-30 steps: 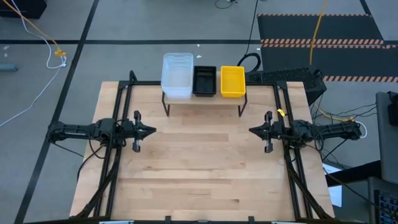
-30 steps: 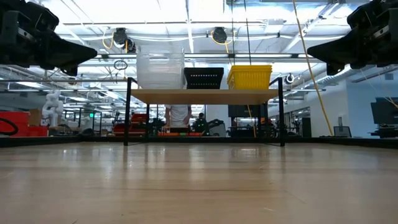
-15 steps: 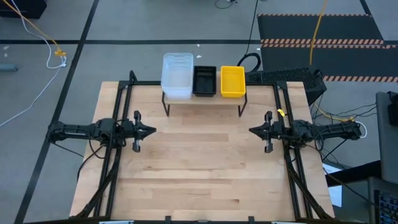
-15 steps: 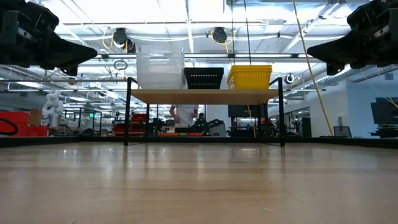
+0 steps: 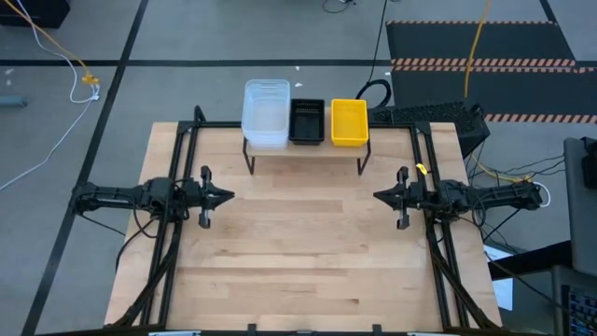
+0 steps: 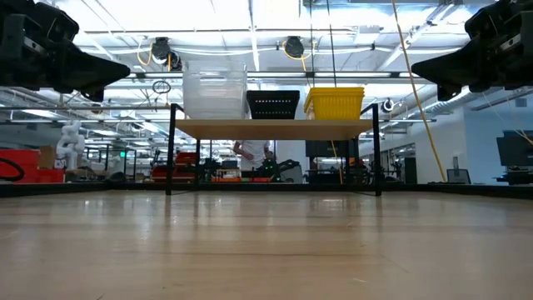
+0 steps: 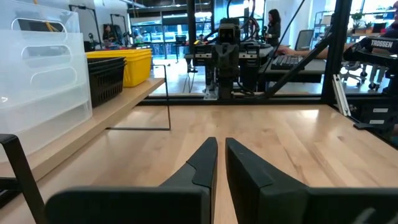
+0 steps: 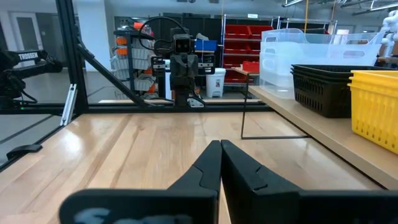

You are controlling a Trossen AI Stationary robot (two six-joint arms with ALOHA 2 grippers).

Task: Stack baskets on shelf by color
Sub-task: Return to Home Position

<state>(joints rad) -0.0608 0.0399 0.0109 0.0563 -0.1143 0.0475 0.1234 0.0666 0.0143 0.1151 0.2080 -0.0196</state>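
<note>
The shelf point(image 5: 303, 148) stands at the table's far edge on thin black legs. On its plank, from left to right, rest a stack of clear baskets point(image 5: 266, 114), a black basket point(image 5: 307, 121) and a yellow basket point(image 5: 349, 122), each on its base. My left gripper point(image 5: 229, 197) hovers level over the table's left side, pointing right, its fingers point(image 7: 202, 163) together but for a thin slit. My right gripper point(image 5: 378, 196) hovers level over the right side, pointing left, shut point(image 8: 220, 149). Neither holds anything, and both are well short of the shelf.
Bare wooden tabletop point(image 5: 298, 252) lies between the two grippers and in front of the shelf. Black frame rails point(image 5: 173, 271) run along the table's left and right sides. A keyboard point(image 5: 438, 116) lies beyond the near right corner. A person point(image 6: 252, 153) stands in the room behind.
</note>
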